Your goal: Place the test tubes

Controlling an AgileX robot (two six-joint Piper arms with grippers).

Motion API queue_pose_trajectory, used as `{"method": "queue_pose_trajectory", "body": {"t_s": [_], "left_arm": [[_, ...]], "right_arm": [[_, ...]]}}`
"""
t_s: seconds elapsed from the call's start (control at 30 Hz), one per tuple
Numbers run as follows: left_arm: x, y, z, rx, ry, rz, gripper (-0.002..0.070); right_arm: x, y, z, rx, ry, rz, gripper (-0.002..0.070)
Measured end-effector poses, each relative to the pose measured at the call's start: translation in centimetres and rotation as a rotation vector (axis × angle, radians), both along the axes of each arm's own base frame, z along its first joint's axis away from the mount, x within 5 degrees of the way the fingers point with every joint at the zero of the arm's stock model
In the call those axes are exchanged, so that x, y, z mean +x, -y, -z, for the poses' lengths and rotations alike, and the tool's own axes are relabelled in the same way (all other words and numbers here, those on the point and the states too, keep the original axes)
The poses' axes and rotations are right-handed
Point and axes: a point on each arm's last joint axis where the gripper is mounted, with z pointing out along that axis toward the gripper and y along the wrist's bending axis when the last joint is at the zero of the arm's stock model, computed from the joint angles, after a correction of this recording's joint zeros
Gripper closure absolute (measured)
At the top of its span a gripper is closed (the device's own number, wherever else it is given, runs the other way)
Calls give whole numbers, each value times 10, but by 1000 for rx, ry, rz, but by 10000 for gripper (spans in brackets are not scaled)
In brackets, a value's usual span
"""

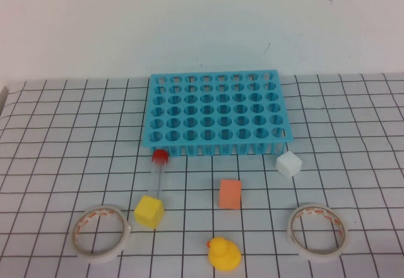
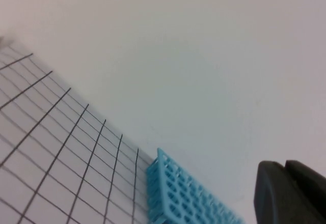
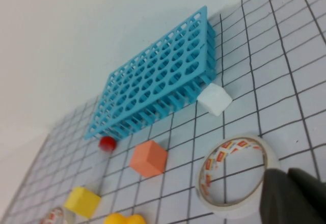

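Test tube [image 1: 158,174], clear with a red cap, lies flat on the gridded surface [image 1: 353,151] between the blue perforated rack [image 1: 214,110] and a yellow cube [image 1: 149,211]. Left wrist view: left gripper [image 2: 284,188] clenched, empty, facing the rack. Right wrist view: right gripper [image 3: 288,196] clenched, empty, a tape roll [image 3: 237,175] just ahead.

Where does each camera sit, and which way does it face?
High view: raised on the robot's side, angled down at table and blue rack; no arm shows.
Left wrist view: on the left arm, facing wall and rack; shut left end effector in the foreground.
Right wrist view: on the right arm, facing rack, white cube and tape roll; shut right end effector in the foreground.
All share the rack.
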Motion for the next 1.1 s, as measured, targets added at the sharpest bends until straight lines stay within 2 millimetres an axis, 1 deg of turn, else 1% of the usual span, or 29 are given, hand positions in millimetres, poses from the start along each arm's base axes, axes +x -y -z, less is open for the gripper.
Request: {"method": "queue_pose_trajectory", "body": {"t_s": [0.1,0.13,0.2,0.23,0.3,0.4,0.5,0.57,0.6,0.63,0.73,0.77,0.83,0.9,0.93,1.0,1.03,1.1], "left_arm": [[-1,6,-19,193,-40,41,676],[-1,8,-32,279,-59,56,676],[4,11,-50,440,-139,93,676],[9,12,-59,523,-188,118,676],[21,15,-75,626,-275,173,676],[39,17,-99,697,-334,222,676],[62,18,-123,763,-340,231,676],[82,19,-133,852,-369,263,676],[105,21,-143,961,-423,337,677],[118,23,-147,999,-458,383,676],[154,26,-157,1054,-542,498,676],[169,27,-159,1068,-574,535,676],[200,32,-158,1113,-643,616,676],[225,42,-153,1167,-710,693,676],[239,50,-150,1196,-751,729,676],[264,67,-137,1254,-839,785,676],[285,86,-128,1313,-915,803,676],[303,108,-113,1357,-976,834,676]], "right_arm": [[0,0,0,-69,23,-15,678],[0,0,0,-83,28,-18,678],[0,0,0,-107,36,-24,678],[0,0,0,-112,38,-25,678],[0,0,0,-118,40,-26,678],[0,0,0,-120,41,-26,678],[0,0,0,-120,41,-26,678],[0,0,0,-122,41,-27,678],[0,0,0,-133,46,-28,678],[0,1,0,-142,53,-25,678],[1,2,-2,-159,73,-10,678],[1,2,-2,-162,78,-5,678],[1,3,-3,-163,83,2,678],[2,3,-3,-161,84,3,678],[2,3,-3,-164,85,2,678],[2,3,-3,-163,85,2,678],[2,3,-3,-163,85,2,678],[2,3,-3,-163,85,2,678]]}}
